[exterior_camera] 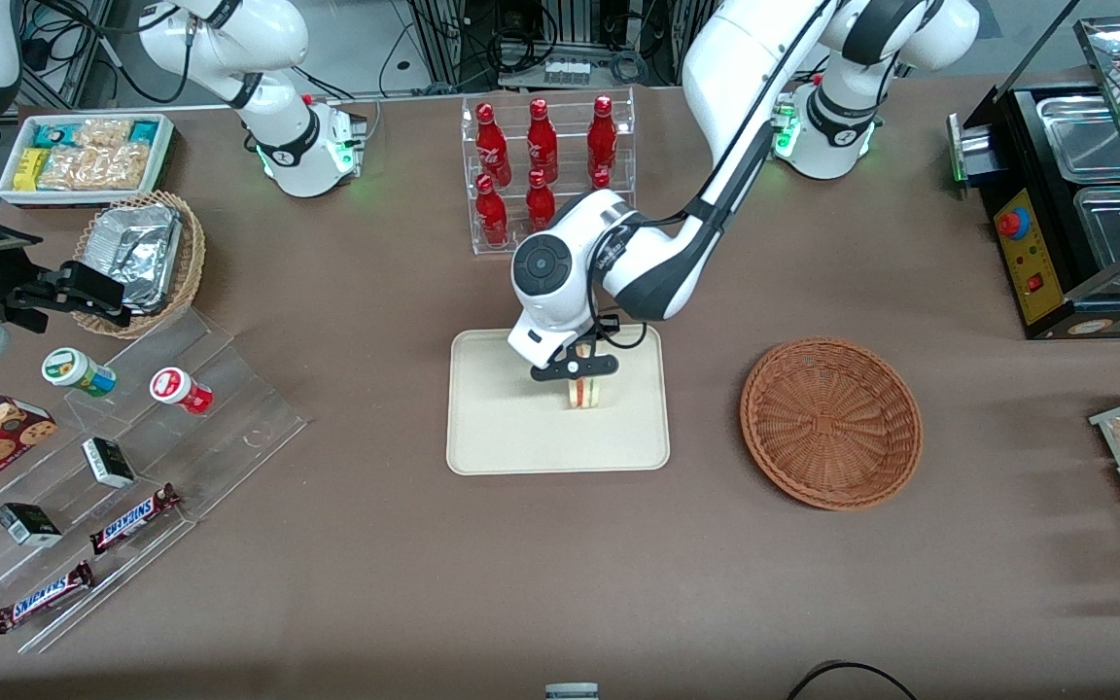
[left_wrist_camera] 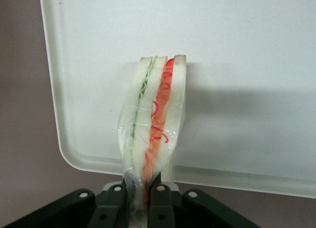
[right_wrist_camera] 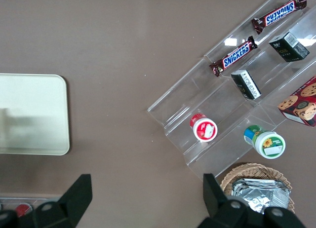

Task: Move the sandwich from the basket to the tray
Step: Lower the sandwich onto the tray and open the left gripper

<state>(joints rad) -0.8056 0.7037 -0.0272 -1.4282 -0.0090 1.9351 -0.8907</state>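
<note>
And there's the sandwich (left_wrist_camera: 154,117), right in the grip of the tool (exterior_camera: 583,380), its fingers (left_wrist_camera: 160,201) pinched tight on one narrow end of the wedge. Look at it up close in the wrist view: pale cream bread slices, a green layer along one side, a red-orange layer along the other, with thin red squiggles showing through a clear glossy wrap that bunches where the fingers squeeze it. The layers run lengthwise, straight away from the fingers, so the long axis points out from the tool toward the tray (left_wrist_camera: 237,65) surface, cut edge facing the wrist camera.

From the front, the sandwich (exterior_camera: 583,392) hangs upright under the tool, striped edge facing the camera, over the part of the tray (exterior_camera: 502,428) that lies toward the working arm's end of the tabletop (exterior_camera: 560,564). Whether its lower end touches the tray I cannot tell; a shadow lies on the cream surface right by it.

The basket (exterior_camera: 830,422), reddish-brown wicker, sits on the tabletop beside the tray toward the working arm's end, well apart from the tool, nothing visible inside it.
</note>
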